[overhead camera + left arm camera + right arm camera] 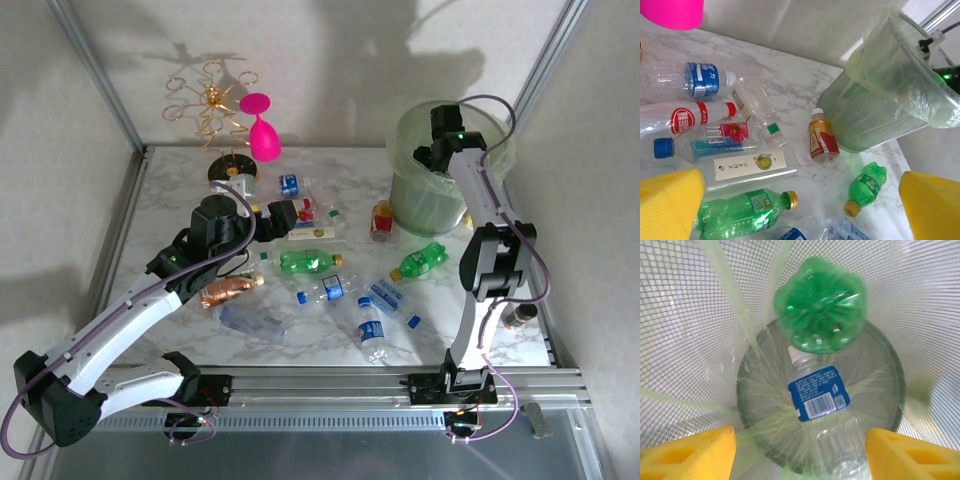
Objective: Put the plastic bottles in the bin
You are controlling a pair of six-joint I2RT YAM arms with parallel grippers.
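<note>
My right jaws hang at the mouth of the bin (448,175), spread apart with nothing between them. Below them a green bottle (820,305) shows its base, above a clear blue-labelled bottle (819,392) lying on the bin's floor. My left jaws are released too, wide and empty, above the tabletop (170,205). There the other bottles lie scattered, among them a green one with a gold cap (742,210) and a small red-labelled one (822,141) just beside the bin.
</note>
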